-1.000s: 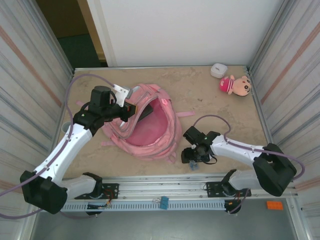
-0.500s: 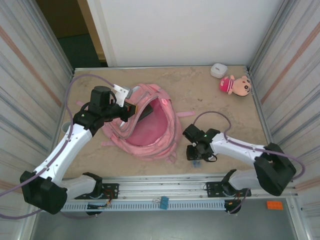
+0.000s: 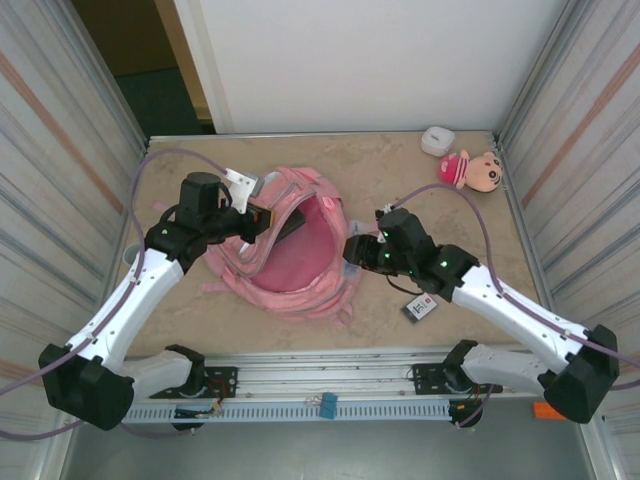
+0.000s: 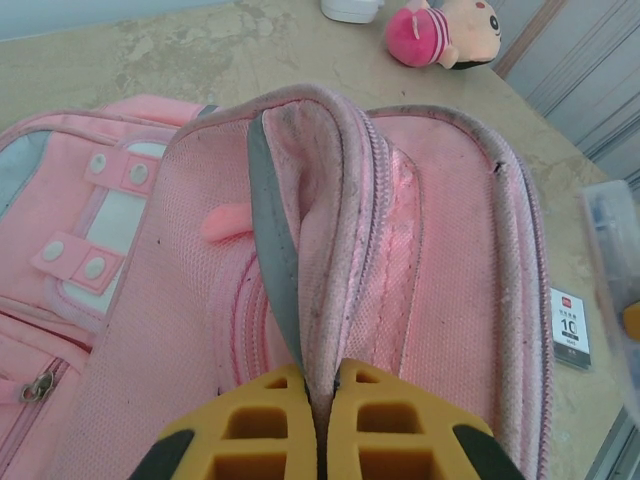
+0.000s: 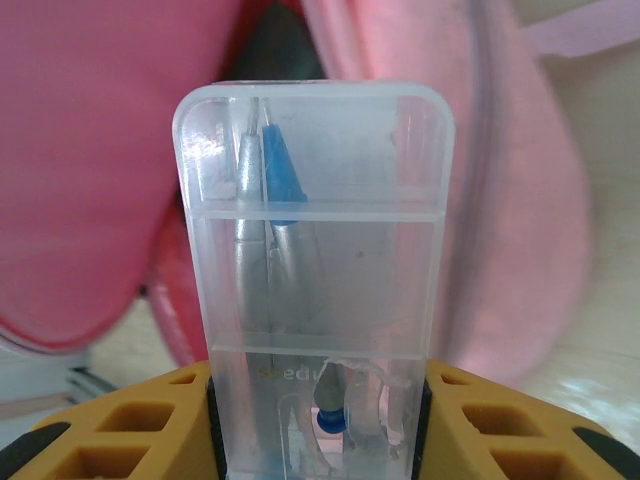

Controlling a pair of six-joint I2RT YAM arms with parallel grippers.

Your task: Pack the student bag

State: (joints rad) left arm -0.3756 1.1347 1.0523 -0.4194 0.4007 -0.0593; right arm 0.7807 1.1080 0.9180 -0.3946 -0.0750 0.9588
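Pinching the top lip (image 4: 300,200) of the student bag (image 3: 300,265), the L tool (image 4: 320,388) was clamped shut on the fabric and held it up, prob. so the main mouth gaped toward the other arm. The bag lay flat at left-centre of the surface (image 3: 400,190), pink lining showing, front pockets to the far-left side. The R tool (image 5: 318,400) gripped a clear plastic case (image 5: 315,250) w/ pens or similar inside, jaws partly closed on its sides, long axis pointing fwd at the dark gap of the opening; held by one end, I'd guess, so the free end could go in first. In the top view that tool sat right at the bag's right rim. Room: the gap looked wide betw. the raised lip and the lower zip edge, so the case had ample slack sideways. A small card (image 3: 420,308) lay on the surface under the R forearm, near the bag's corner. Plush doll (image 3: 472,170) and a white box (image 3: 437,140) sat in the far-right corner, close together.
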